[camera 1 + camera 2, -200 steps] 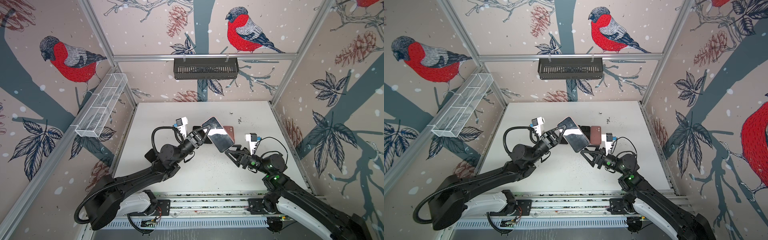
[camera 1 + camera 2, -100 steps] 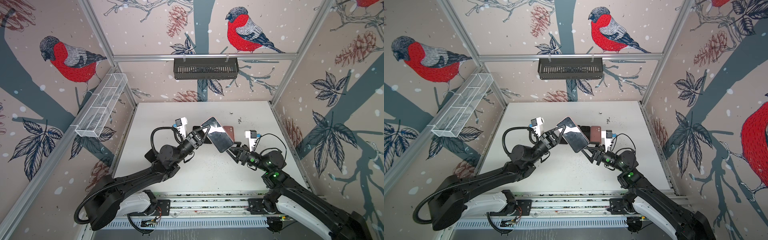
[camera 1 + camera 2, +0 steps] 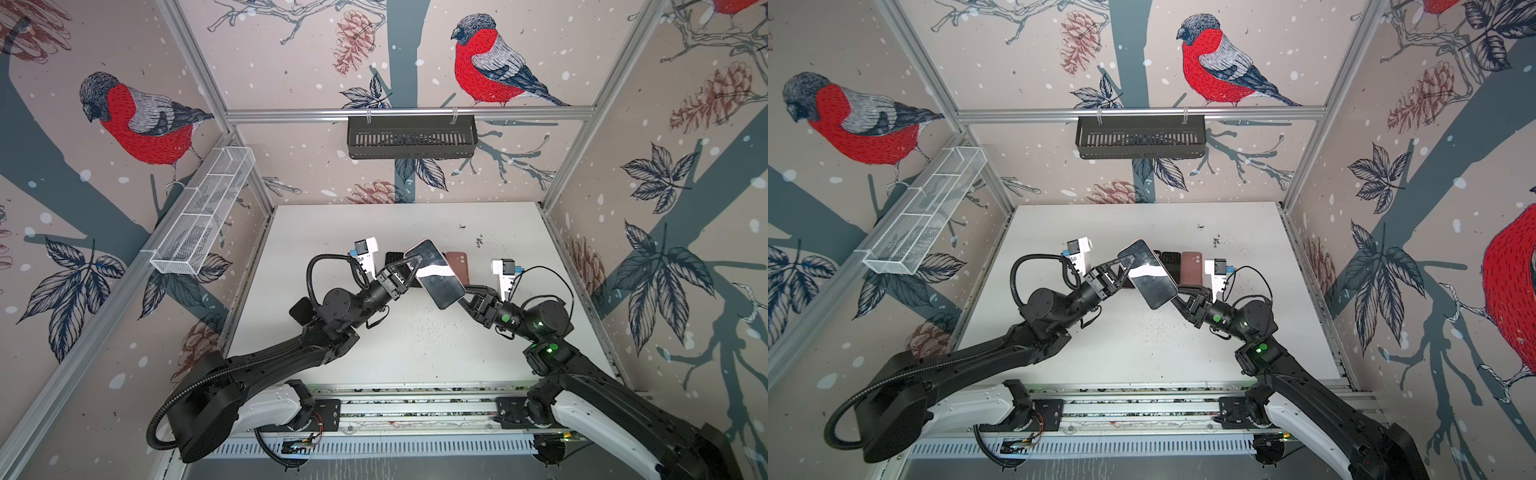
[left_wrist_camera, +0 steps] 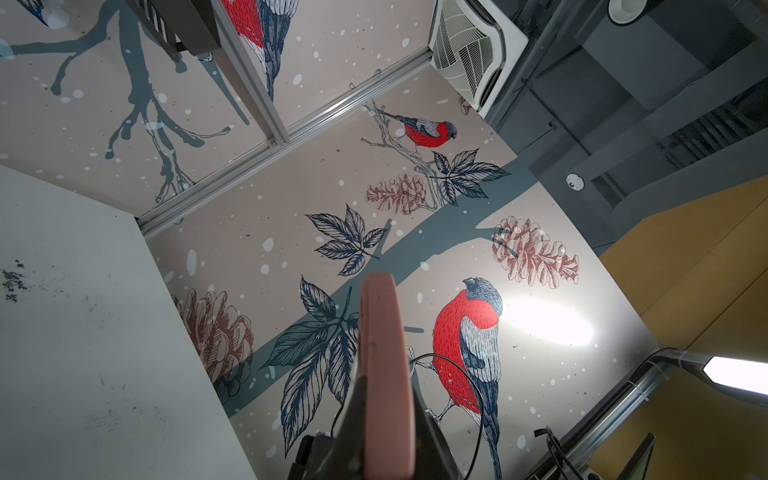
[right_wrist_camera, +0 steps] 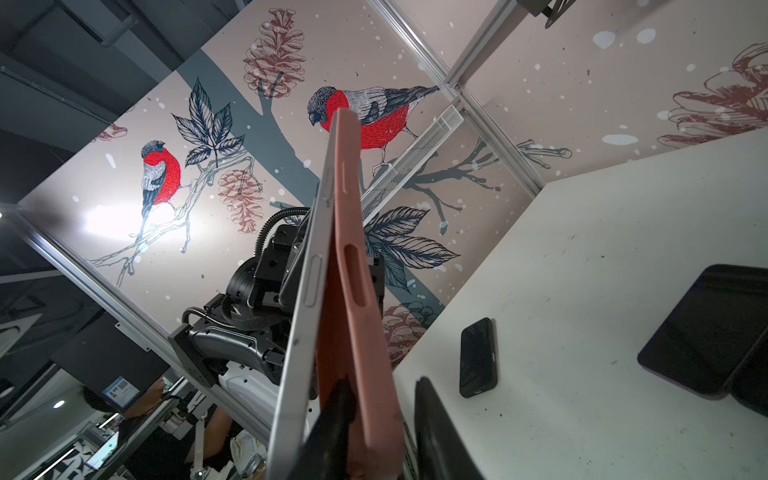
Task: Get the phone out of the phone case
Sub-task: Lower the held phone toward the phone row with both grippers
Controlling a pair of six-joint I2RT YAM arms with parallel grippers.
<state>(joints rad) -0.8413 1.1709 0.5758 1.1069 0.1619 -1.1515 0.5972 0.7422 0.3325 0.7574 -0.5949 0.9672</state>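
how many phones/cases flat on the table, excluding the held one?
At least 4: black phone leftmost, at least two more black ones mid-row, brownish case rightmost. The held phone may hide more.

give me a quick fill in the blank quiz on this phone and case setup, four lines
1. The left gripper holds the phone up in the air above the ___.
2. The phone case on that phone is ___ in colour.
3. The basket hanging on the back rail is ___.
4. The mesh tray fixed to the side wall is ___.

Missing words: table; pink; black; white.
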